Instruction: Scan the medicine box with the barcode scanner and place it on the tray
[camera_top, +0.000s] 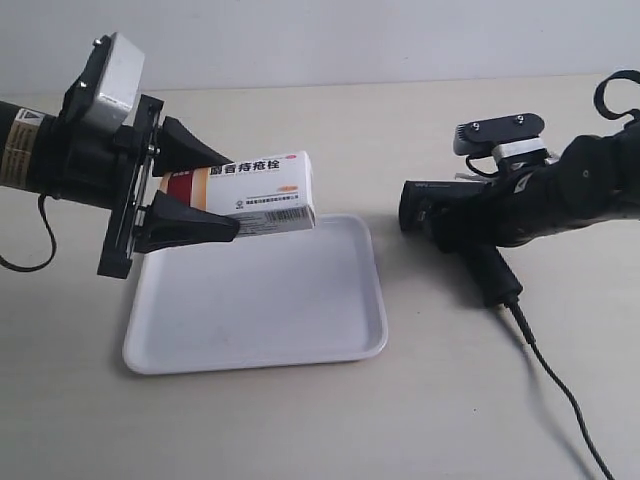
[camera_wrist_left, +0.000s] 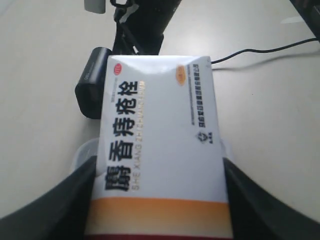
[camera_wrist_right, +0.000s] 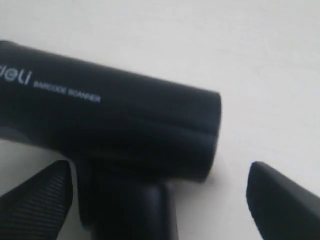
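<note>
Right now you have the scanning step in hand, not the placing. At the left of the exterior frame, your left gripper (camera_top: 225, 195) holds the medicine box (camera_top: 262, 193) in the air, its black jaws closed on the box from above and below. The box hangs over the upper left corner of the white tray (camera_top: 300, 345) without touching it. A barcode shows on the box's lower face, the one turned toward the camera.

At the right of the frame, your right gripper (camera_top: 470, 215) sits around the barcode scanner (camera_top: 445, 215), which appears to rest on the pale surface (camera_top: 420, 420), its cable trailing to the lower right corner. The scanner's head points left, toward the box, but stays well apart from it. In the right wrist view, both fingertips (camera_wrist_right: 35, 197) flank the scanner's handle with gaps showing, so the jaws look wide and not yet clamped.

In the left wrist view, the box (camera_wrist_left: 162, 145) fills the centre, with the scanner (camera_wrist_left: 92, 87) beyond it in the upper left.

Judging from this, your next move is to close on the scanner's handle, lift it, and line its head up with the barcode. The box may need turning so the barcode faces the scanner.
</note>
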